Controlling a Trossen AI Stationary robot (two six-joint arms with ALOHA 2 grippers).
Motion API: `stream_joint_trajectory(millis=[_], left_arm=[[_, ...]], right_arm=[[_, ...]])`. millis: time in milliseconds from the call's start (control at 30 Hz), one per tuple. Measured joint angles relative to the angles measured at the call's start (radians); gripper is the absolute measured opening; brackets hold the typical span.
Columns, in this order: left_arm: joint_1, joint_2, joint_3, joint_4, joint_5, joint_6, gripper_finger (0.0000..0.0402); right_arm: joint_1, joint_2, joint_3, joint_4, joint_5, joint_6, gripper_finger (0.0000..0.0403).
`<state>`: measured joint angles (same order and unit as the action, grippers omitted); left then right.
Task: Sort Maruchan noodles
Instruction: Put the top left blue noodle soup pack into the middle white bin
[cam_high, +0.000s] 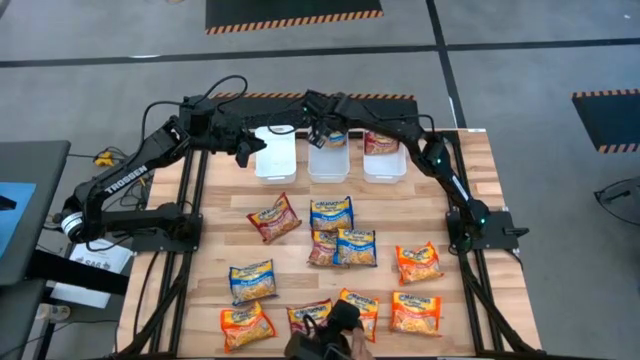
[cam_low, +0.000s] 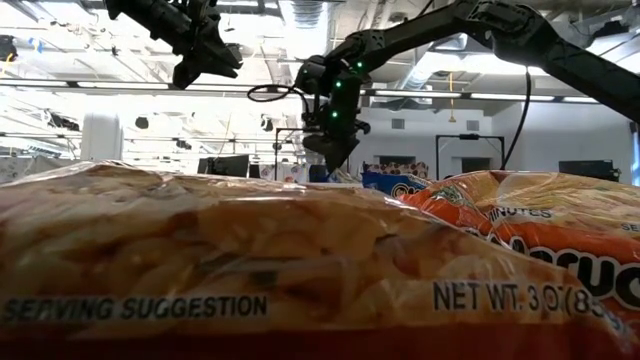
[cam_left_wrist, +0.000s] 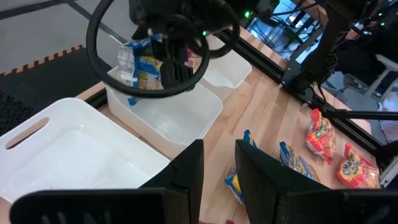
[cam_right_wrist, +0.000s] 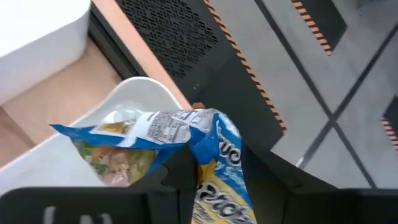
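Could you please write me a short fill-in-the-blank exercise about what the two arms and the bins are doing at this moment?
1. The right tool grips a ____ noodle packet.
2. That packet hangs above the ____ of the three white bins.
3. The left tool is nearly closed and holds ____.
4. The bin on the right arm's side already holds a dark ____ packet.

Missing words: blue; middle; nothing; red

High view: straight down on the whole table (cam_high: 440, 215).
Low view: table level, pressed against a packet (cam_low: 200, 260) (mostly blocked).
Wrist views: both seem aimed at the middle bin (cam_left_wrist: 180, 115), shared with high.
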<state>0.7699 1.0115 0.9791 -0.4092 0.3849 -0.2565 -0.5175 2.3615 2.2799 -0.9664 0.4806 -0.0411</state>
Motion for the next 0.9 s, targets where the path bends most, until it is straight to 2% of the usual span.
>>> stream_joint_trajectory(millis=[300,467,633,900], left_arm=[[0.0,0.0,0.0,-0.003,0.0,-0.001,0.0077],[0.0,0.0,0.0,-0.003,-0.001,-0.017,0.0077],[0.0,0.0,0.0,-0.003,-0.003,-0.021,0.0077],[0.0,0.0,0.0,-0.003,-0.004,-0.021,0.0077]], right_arm=[[0.005,-0.001,0.063,-0.023,0.01,-0.023,0.0166],[0.012,0.0,0.063,-0.018,-0.07,-0.012,0.0164],[0.031,0.0,0.063,-0.016,-0.285,0.017,0.0164],[0.026,0.047,0.051,0.021,-0.308,-0.046,0.0163]])
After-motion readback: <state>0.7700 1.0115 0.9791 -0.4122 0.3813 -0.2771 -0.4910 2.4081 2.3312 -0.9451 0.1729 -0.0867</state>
